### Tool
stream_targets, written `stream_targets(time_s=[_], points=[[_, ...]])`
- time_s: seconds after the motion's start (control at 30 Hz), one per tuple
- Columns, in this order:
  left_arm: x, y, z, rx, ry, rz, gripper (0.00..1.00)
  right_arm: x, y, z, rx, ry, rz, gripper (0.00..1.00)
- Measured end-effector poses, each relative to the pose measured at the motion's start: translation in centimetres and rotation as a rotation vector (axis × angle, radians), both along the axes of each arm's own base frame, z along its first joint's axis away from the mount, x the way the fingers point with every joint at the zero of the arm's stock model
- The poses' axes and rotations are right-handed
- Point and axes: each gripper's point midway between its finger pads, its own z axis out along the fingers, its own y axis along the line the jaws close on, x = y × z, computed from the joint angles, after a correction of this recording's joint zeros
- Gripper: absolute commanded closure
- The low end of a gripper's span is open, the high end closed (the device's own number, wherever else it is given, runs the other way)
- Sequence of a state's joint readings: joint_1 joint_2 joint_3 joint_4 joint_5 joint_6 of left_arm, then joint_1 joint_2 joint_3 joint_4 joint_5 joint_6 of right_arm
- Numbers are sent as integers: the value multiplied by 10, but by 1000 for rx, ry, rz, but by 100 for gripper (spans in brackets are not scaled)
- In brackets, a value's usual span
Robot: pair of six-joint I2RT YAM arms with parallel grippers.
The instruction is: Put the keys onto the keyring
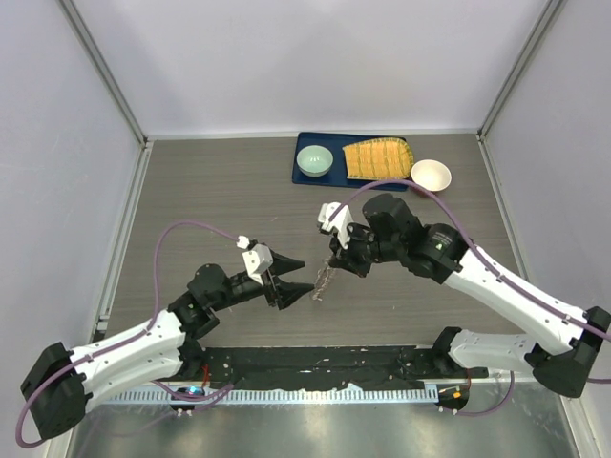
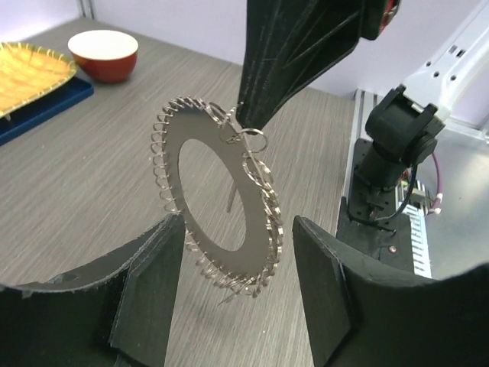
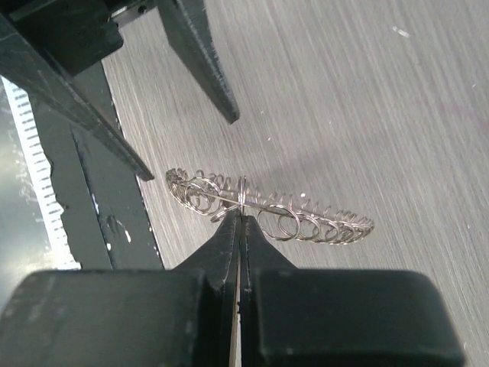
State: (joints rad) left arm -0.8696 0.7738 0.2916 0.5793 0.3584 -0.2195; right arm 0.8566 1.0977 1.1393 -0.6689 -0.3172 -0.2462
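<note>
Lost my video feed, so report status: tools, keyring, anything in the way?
Right tool shut on keyring, top edge; ring hanging. Left tool open, facing ring. Nothing blocking.

Left arm stretched low across from the left, its pincer (image 1: 305,277) spread wide, both fingers pointing right. Right arm arched over from the right, wrist bent down, pincer (image 1: 334,260) pinched tight, fingertips together on the top edge of the hanging keyring (image 2: 200,126).
</note>
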Motion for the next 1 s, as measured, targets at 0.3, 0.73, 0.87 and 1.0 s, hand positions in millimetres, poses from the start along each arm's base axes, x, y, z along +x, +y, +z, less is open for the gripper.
stream_targets(time_s=[0.3,0.73,0.87,1.0], points=[[5,-3,-1,44,-21,4,37,-3,-15,-33,-281,62,1,99],[4,-4,0,34,-32,-6,36,10,-21,-46,-488,114,-35,99],[3,-4,0,30,-38,-9,36,9,-23,-50,-543,85,-47,99],[2,-7,1,14,-51,-24,35,0,-16,-46,-508,87,6,99]])
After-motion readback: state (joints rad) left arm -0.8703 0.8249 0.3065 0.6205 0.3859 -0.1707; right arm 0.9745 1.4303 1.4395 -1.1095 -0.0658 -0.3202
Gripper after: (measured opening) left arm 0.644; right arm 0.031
